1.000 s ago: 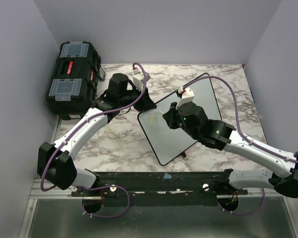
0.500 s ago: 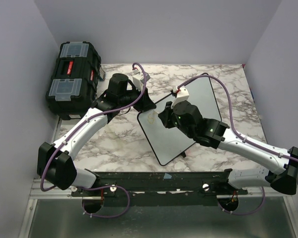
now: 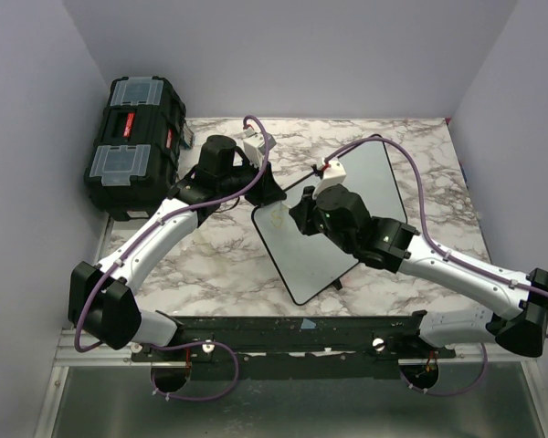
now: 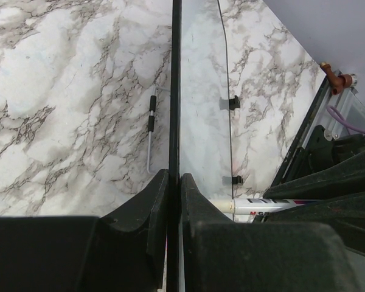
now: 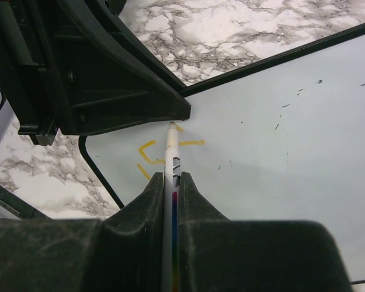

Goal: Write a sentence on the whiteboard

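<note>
The right gripper, clamped on a marker, had shifted toward the far-left corner of the whiteboard, where the sentence was barely begun; the left gripper pinched the rim there

The left arm reaches out from its base at the near left and bends toward the middle. The left gripper pinches the thin edge of the whiteboard between its two black fingers. The right arm stretches in low from the near right. The right gripper points mostly sideways, to the left, at the whiteboard and squeezes a pen tight.
</note>
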`<action>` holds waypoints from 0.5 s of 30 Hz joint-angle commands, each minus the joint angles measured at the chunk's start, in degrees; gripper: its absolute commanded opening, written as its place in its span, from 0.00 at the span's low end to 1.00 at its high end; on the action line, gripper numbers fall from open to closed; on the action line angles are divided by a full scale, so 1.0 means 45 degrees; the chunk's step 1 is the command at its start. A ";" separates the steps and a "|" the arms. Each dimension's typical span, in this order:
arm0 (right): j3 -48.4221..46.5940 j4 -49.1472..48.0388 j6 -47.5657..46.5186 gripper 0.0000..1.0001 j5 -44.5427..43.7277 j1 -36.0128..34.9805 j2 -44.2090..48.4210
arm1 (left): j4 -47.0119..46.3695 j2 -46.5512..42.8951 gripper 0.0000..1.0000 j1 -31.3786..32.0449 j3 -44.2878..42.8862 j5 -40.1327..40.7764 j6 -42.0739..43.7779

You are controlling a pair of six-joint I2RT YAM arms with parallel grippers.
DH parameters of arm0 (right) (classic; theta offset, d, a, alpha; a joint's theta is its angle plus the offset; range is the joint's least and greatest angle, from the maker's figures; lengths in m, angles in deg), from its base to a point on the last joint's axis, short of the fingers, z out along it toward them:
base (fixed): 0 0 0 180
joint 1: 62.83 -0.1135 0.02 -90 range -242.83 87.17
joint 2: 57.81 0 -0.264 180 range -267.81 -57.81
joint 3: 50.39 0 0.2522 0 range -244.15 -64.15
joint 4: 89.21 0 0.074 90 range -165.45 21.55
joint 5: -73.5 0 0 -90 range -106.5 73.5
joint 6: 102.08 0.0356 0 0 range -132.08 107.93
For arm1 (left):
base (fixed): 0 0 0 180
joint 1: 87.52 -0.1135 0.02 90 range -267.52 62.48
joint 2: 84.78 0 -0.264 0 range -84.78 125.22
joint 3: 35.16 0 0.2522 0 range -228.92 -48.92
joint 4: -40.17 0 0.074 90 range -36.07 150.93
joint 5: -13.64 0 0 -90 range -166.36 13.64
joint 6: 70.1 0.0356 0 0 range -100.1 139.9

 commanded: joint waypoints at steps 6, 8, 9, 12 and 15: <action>-0.0005 0.0927 0.0266 0.01 0.0171 0.0013 -0.0309 | -0.0205 -0.0330 0.00 0.0275 -0.0439 -0.0487 0.0249; 0.0112 0.1057 0.0318 0.01 0.0243 0.0016 -0.0274 | -0.0207 -0.0281 0.00 0.0285 -0.0448 -0.0476 0.0249; 0.0190 0.1098 0.0352 0.01 0.0285 0.0000 -0.0235 | -0.0219 -0.0272 0.00 0.0283 -0.0448 -0.0463 0.0244; 0.0437 0.1186 0.0466 0.01 0.0334 0.0011 -0.0056 | -0.0207 -0.0215 0.00 0.0283 -0.0468 -0.0450 0.0248; 0.0669 0.1209 0.0609 0.01 0.0442 0.0011 0.0133 | -0.0207 -0.0193 0.00 0.0285 -0.0480 -0.0458 0.0249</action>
